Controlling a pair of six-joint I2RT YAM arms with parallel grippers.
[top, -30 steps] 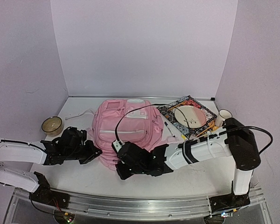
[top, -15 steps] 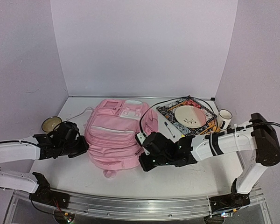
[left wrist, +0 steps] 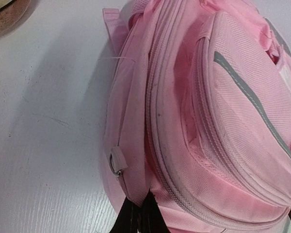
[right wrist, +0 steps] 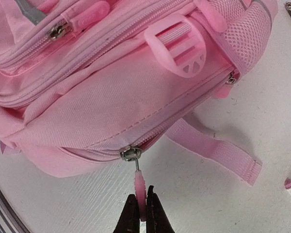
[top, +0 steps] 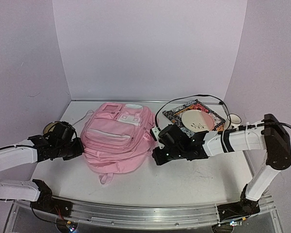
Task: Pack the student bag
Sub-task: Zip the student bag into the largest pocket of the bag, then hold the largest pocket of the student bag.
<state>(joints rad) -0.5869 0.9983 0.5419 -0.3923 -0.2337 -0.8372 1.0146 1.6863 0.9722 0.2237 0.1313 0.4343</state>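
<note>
Both left tool (left wrist: pixel 141 218) and right tool (right wrist: pixel 140 213) closed, turning student bag (top: pixel 117 138)

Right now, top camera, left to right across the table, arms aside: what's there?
bowl → student bag → plate → mug

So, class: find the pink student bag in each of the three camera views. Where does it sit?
Top external: student bag lies at the centre of the picture.
Left wrist: student bag fills the right side.
Right wrist: student bag fills the upper left, its zip pull in the right hand.
Shared landmark: the pale stripe on its front pocket.
</note>
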